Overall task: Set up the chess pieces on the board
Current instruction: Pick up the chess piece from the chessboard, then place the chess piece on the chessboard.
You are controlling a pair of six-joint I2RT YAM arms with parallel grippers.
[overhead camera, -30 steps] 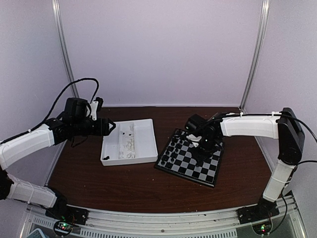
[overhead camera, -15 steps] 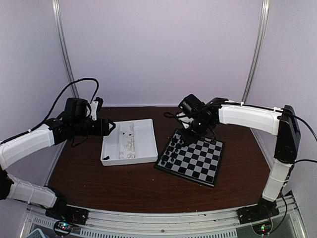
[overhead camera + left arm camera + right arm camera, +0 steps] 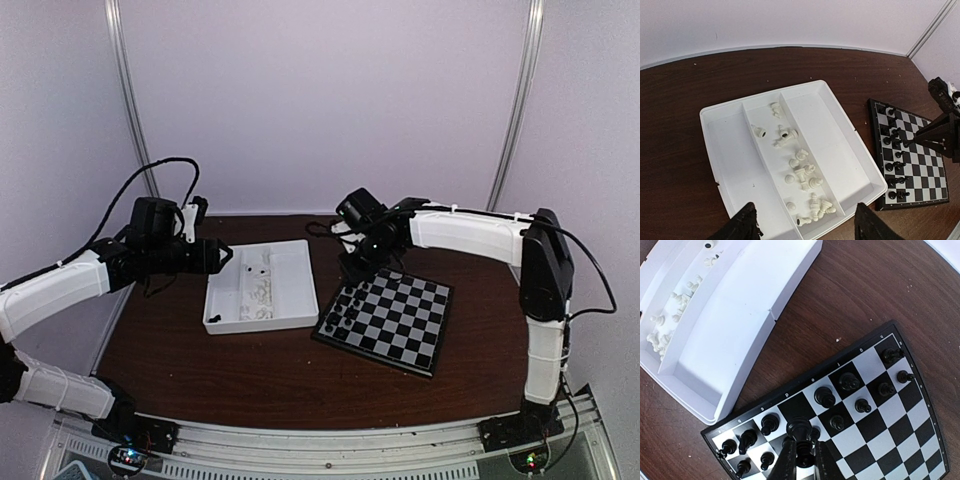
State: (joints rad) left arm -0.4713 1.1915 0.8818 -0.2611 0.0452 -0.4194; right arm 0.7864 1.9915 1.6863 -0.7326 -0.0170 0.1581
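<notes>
Chessman point(image 3: 800, 431) half hidden in right gripper point(image 3: 801, 446)

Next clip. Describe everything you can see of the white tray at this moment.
The white tray is a shallow rectangle with raised walls and rounded corners, plastic by its look, split lengthwise by two dividers into three compartments. The narrow middle one holds loose white chess pieces, many on their sides. It sits flat on the brown table, left of the board, a gap between them. The open left gripper hangs above it, apparently not touching.
</notes>
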